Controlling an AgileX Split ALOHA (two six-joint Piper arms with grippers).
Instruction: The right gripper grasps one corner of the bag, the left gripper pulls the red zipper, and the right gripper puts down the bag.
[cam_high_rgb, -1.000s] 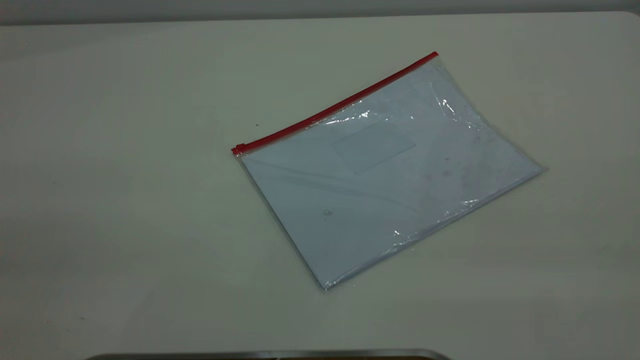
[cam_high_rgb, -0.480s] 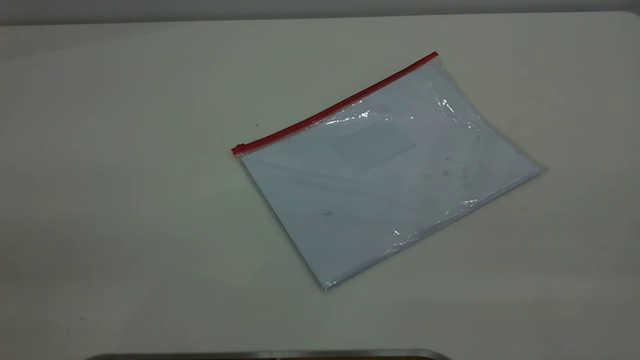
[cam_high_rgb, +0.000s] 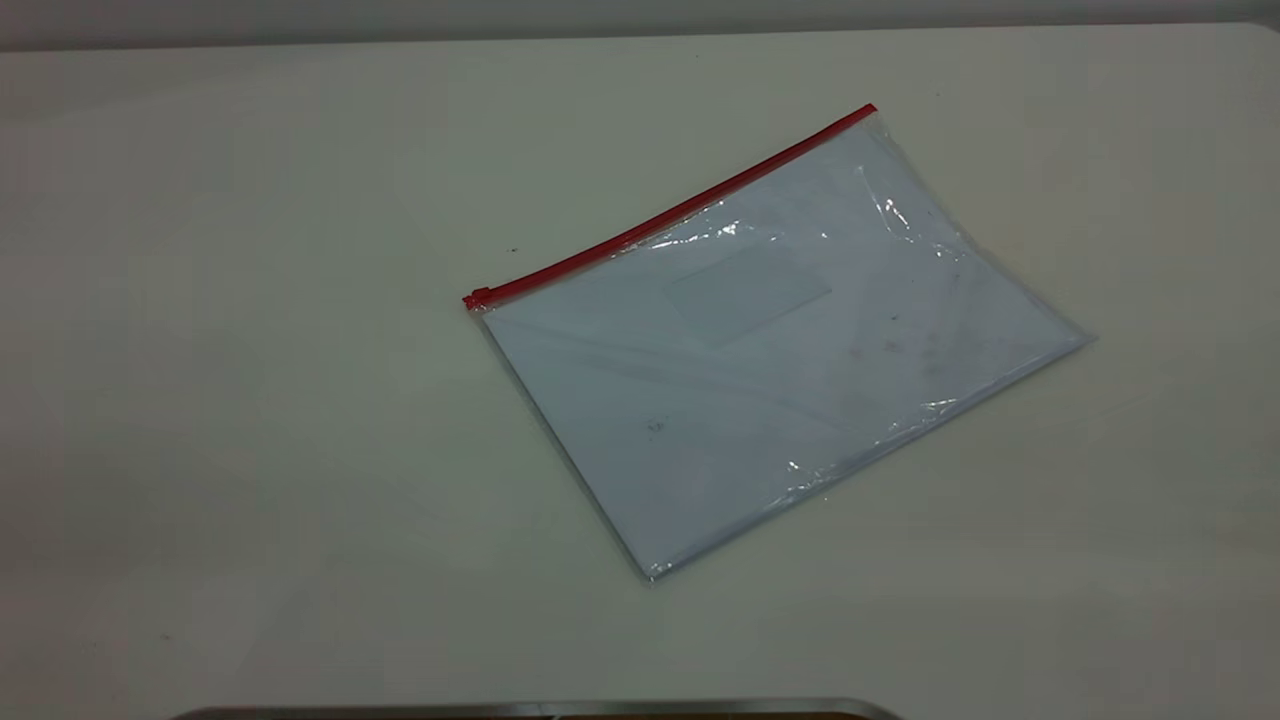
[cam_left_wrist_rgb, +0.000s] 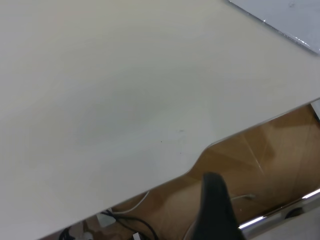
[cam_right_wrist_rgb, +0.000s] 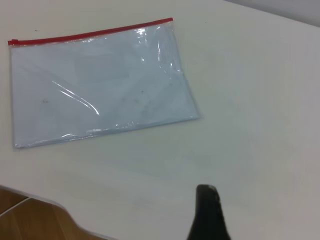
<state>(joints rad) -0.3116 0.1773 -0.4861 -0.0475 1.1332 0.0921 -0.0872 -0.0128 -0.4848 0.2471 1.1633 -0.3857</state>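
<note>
The bag lies flat on the white table, a clear pouch with white sheets inside. The red zipper runs along its far long edge, with the slider tab at the left end. The corner of the bag where the red strip ends is at the far right. Neither gripper shows in the exterior view. The right wrist view shows the bag, the zipper and the black tip of my right gripper over bare table, apart from the bag. My left gripper hangs off the table's edge; a bag corner shows far off.
The white table spreads wide around the bag. A metal bar runs along its near edge. The left wrist view shows the table's notched edge, wooden floor and cables below.
</note>
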